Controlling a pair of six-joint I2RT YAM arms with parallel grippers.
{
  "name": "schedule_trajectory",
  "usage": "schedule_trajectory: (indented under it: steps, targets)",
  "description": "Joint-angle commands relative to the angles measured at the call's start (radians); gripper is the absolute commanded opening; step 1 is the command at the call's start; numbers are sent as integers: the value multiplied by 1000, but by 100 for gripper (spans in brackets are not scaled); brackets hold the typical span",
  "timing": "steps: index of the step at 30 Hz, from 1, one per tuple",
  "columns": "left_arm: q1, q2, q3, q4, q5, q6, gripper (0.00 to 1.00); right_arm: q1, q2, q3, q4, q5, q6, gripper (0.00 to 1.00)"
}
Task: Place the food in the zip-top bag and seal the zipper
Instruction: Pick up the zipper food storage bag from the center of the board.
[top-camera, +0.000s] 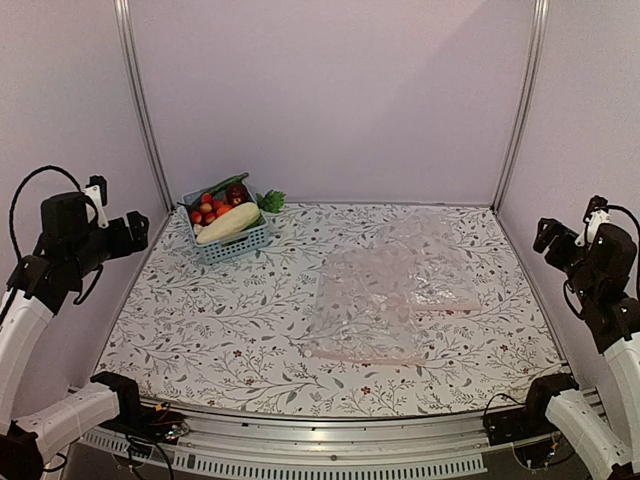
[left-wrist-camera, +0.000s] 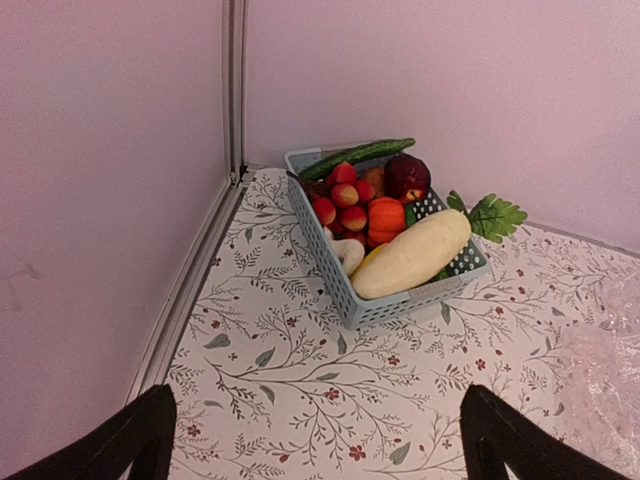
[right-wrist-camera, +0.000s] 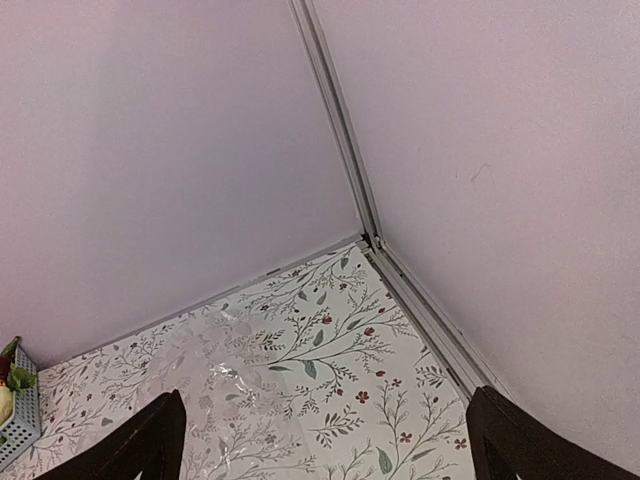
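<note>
The food lies in a blue basket (top-camera: 240, 245) at the back left: a long cream-white vegetable (left-wrist-camera: 412, 253), an orange piece (left-wrist-camera: 386, 214) and a dark maroon round piece (left-wrist-camera: 407, 175). The zip-top bag (top-camera: 365, 305) lies flat right of the table's middle. A faint pinkish strip, the zipper (top-camera: 360, 352), runs along its near edge. My left gripper (top-camera: 135, 230) hangs open by the left wall, well short of the basket, nothing between its fingers (left-wrist-camera: 140, 435). My right gripper (top-camera: 545, 235) hangs open by the right wall, its fingers (right-wrist-camera: 155, 440) wide apart, above the table's right edge.
Small red round fruits (left-wrist-camera: 340, 195) and a slim green cucumber (left-wrist-camera: 360, 155) share the basket; a green leafy piece (left-wrist-camera: 492, 215) lies at its back right corner. A second clear bag (top-camera: 435, 250) overlaps the first at the back right. Pink walls and metal posts (top-camera: 140, 100) enclose the table.
</note>
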Motion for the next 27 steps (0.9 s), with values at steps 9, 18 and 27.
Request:
schedule_trajectory:
  steps: [9, 18, 27]
  targets:
    - [7, 13, 2, -48, 16, -57, 100, -3, 15, 57, -122, -28, 84, 99]
    - [-121, 62, -76, 7, 132, -164, 100, 3, 202, 191, -235, -376, 40, 99]
    - [-413, 177, -126, 42, -22, -314, 100, 344, 397, 274, -348, -302, 51, 96]
